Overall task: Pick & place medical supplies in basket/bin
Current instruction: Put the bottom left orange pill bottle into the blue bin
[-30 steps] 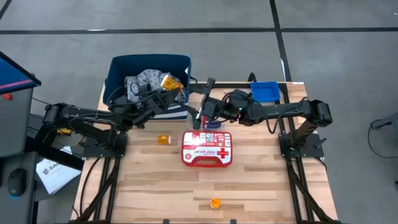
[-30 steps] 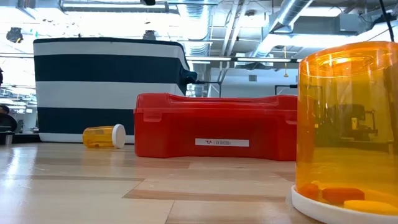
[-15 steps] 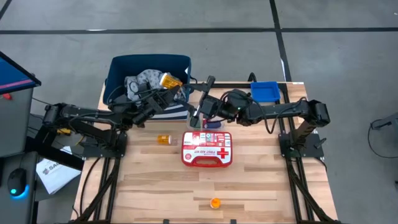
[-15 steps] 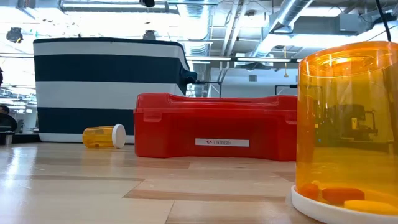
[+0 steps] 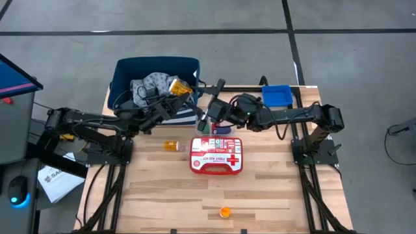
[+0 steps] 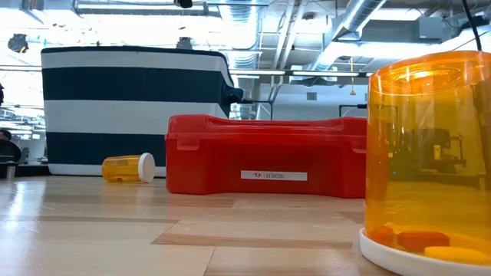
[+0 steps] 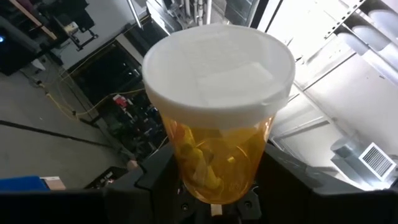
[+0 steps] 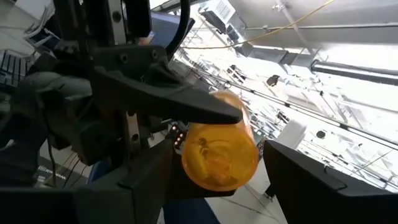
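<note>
My left gripper (image 5: 174, 91) clenched on pill bottle (image 5: 178, 85) over basket (image 5: 123, 68); next: release inside; right gripper (image 5: 207, 117) state unclear.

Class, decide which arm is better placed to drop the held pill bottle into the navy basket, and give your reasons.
Left. The left claw grips the orange pill bottle above the navy basket's edge. The right claw waits open alongside, holding nothing.
</note>
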`<state>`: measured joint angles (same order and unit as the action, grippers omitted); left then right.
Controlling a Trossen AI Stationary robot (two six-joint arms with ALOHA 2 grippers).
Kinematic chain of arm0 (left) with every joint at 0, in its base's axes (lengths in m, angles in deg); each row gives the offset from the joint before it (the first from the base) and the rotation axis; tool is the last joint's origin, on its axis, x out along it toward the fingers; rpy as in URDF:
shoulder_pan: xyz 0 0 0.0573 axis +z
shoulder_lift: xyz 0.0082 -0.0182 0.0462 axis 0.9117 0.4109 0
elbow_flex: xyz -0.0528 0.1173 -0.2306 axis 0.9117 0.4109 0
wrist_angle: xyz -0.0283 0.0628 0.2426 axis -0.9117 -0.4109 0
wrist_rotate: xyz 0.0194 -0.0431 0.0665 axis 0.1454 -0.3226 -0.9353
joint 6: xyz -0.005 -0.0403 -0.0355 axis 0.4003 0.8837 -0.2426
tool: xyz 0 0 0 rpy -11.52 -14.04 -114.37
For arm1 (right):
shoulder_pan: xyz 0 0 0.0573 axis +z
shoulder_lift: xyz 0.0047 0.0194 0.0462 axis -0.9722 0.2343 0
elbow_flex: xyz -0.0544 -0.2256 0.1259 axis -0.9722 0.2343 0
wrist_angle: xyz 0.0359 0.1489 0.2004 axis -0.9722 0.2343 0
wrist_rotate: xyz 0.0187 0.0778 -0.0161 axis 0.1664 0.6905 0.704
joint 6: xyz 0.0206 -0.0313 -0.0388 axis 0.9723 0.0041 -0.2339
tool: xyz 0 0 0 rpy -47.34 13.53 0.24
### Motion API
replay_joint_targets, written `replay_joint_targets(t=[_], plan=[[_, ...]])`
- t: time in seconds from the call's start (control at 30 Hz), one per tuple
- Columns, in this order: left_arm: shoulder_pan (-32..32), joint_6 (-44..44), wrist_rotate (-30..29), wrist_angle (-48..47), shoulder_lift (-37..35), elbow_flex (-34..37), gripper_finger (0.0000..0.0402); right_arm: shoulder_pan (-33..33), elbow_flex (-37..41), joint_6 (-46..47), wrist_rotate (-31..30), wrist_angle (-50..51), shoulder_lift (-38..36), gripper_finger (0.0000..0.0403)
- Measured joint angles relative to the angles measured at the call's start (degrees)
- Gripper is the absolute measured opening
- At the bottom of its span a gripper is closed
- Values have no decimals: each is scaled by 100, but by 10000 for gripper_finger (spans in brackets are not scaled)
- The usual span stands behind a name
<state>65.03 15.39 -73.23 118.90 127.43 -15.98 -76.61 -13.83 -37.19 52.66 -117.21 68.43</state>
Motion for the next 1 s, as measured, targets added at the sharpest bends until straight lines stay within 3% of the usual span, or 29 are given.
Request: replay_joint_targets(t=[0.53,1.0], plan=[[4,15,66,21,0,0,176,-118,0,47,33,54,-7,246],[4,17,66,26,-2,-2,176,-105,4,45,175,63,-7,177]])
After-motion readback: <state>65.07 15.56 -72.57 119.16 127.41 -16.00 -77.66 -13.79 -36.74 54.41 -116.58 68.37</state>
